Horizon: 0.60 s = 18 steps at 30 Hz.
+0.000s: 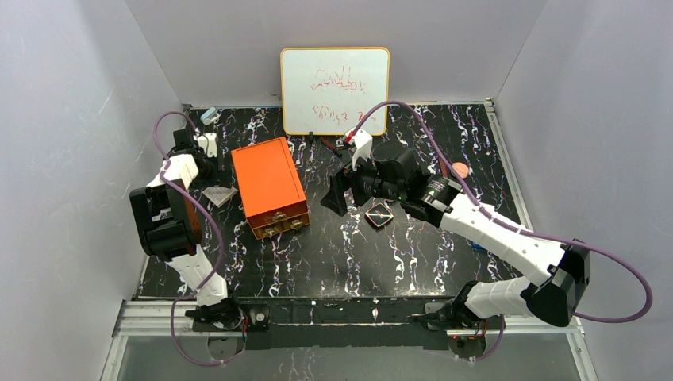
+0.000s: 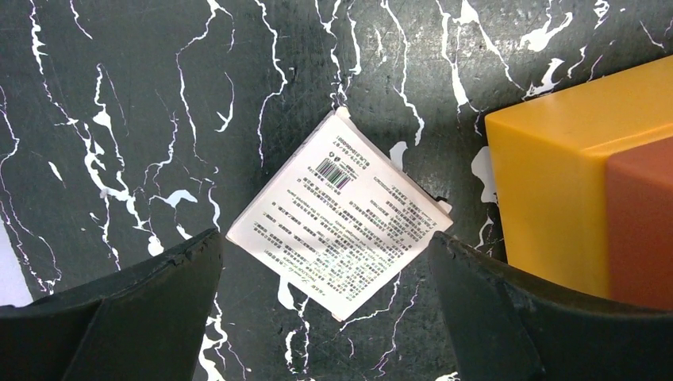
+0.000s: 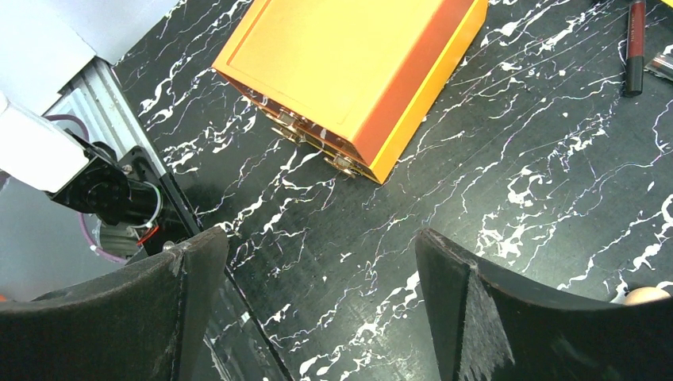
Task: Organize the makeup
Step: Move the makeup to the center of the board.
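A small black square compact [image 1: 379,214] lies on the marble table right of the orange box. A round peach item [image 1: 460,169] lies behind my right arm; a tan edge of it shows in the right wrist view [image 3: 647,295]. A thin dark red stick [image 3: 635,44] lies at the far right of that view. My right gripper [image 1: 335,193] is open and empty above bare table [image 3: 321,238], left of the compact. My left gripper [image 1: 208,168] is open and empty over a flat white printed packet [image 2: 340,214], which also shows in the top view [image 1: 220,195].
The orange box with drawers [image 1: 270,186] stands left of centre, its edge close to my left gripper [image 2: 579,198]; it also shows in the right wrist view [image 3: 349,63]. A whiteboard [image 1: 335,90] leans on the back wall. A pale blue object [image 1: 209,116] lies at the back left.
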Each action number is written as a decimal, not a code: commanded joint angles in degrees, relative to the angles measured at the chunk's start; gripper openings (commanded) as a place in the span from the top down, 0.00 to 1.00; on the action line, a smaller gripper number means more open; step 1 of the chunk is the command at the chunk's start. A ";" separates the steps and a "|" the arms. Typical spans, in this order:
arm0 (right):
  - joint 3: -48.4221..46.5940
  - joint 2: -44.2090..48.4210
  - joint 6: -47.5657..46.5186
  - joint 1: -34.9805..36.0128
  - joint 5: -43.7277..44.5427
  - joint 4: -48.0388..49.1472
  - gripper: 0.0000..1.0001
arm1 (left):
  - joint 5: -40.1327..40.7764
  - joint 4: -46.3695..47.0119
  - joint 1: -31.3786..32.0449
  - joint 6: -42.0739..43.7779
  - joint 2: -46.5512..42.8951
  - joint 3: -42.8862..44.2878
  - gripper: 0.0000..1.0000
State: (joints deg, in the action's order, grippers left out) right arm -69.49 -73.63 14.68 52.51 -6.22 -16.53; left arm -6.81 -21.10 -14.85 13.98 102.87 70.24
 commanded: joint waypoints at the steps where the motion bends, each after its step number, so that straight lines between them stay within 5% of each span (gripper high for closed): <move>1: -0.90 -0.35 -0.44 -0.24 -1.01 1.74 0.04 | -1.84 -0.25 0.26 2.61 -2.22 0.81 0.02; 7: -2.09 -0.84 -0.99 -0.30 -1.33 0.69 0.04 | -10.06 3.11 0.90 6.81 -1.22 -2.15 0.01; 18: -2.17 -1.04 -1.42 -0.47 -2.40 1.21 0.04 | -10.19 12.16 2.28 16.81 -3.17 -7.23 0.02</move>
State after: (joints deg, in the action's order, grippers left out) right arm -69.65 -75.53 14.31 52.45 -7.79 -16.56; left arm -14.17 -11.68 -13.10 24.82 102.37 64.36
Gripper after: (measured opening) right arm 0.963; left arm 0.981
